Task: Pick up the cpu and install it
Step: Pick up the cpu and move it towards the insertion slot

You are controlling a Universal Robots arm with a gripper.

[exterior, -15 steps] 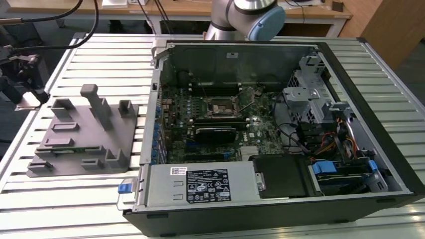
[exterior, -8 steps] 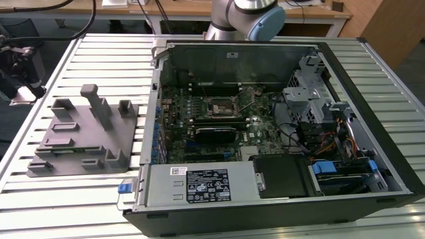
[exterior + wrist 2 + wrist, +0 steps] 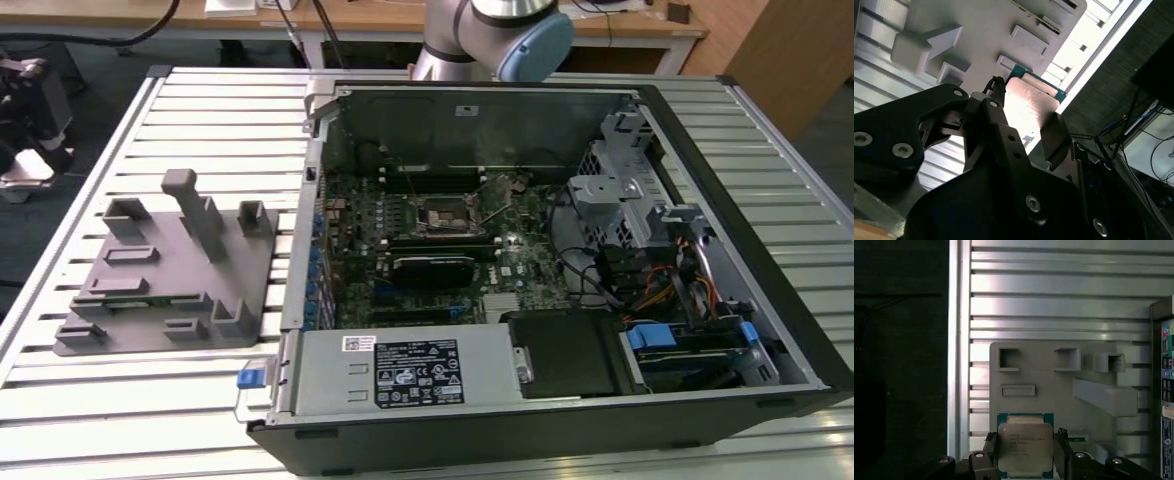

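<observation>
Cpu (image 3: 1025, 447), a small flat square chip with a shiny silver metal top and a green edge, sits directly between the two black fingers (image 3: 1062, 455), which grip its opposite sides, just over the grey moulded plastic tray's (image 3: 1054, 390) edge.

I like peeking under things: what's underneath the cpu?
Below the cpu lies the gray tray on the slatted table. The tray's part straight beneath it is hidden.
</observation>
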